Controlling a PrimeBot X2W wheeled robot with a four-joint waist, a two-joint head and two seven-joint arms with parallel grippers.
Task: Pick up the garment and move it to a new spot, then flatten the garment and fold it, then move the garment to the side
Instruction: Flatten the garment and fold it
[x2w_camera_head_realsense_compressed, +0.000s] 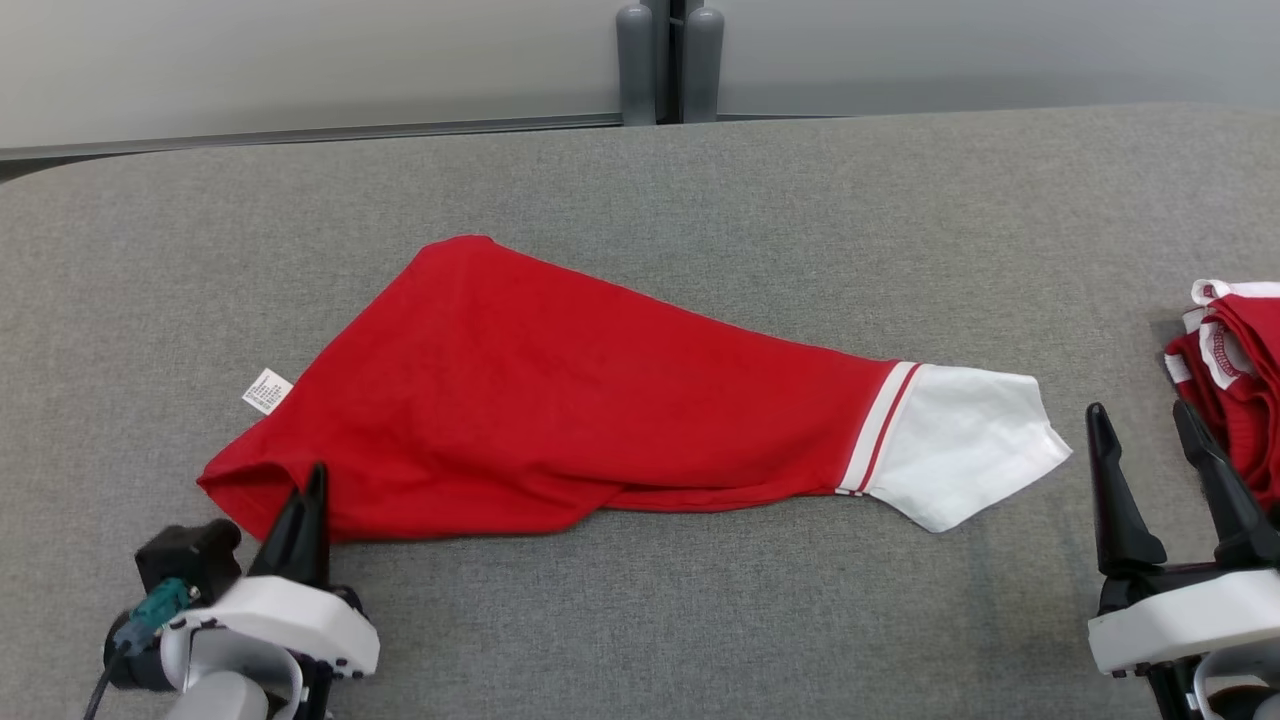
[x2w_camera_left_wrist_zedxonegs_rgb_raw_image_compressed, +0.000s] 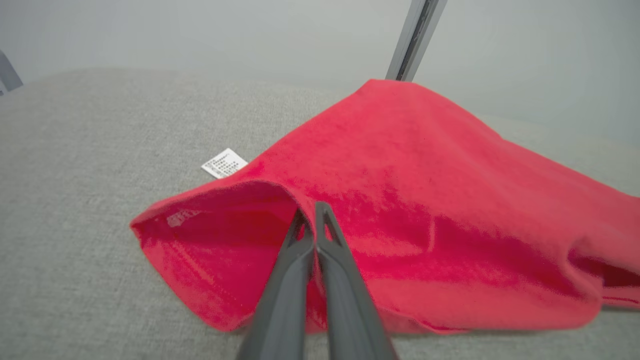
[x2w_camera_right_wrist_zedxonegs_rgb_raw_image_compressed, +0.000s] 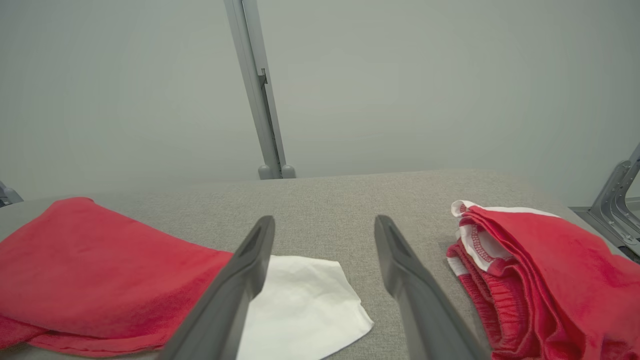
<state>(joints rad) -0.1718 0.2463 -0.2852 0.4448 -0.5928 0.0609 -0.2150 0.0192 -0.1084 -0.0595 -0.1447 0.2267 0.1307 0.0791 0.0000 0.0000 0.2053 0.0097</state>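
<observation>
The red garment (x2w_camera_head_realsense_compressed: 560, 400) lies bunched on the table (x2w_camera_head_realsense_compressed: 700, 180), white sleeve (x2w_camera_head_realsense_compressed: 960, 440) to the right. The left hand (x2w_camera_head_realsense_compressed: 316, 475) is clamped on its near-left hem (x2w_camera_head_realsense_compressed: 240, 487); the right hand (x2w_camera_head_realsense_compressed: 1139, 407) has fingers apart beside the sleeve. A one-handed lift may catch only one layer, twisting it.

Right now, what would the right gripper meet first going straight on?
Probably nothing: the right gripper points at bare table between the white sleeve and the red pile; depth is unclear.

Grey table (x2w_camera_head_realsense_compressed: 700, 180), red garment (x2w_camera_head_realsense_compressed: 560, 400), red pile (x2w_camera_head_realsense_compressed: 1240, 370)
</observation>
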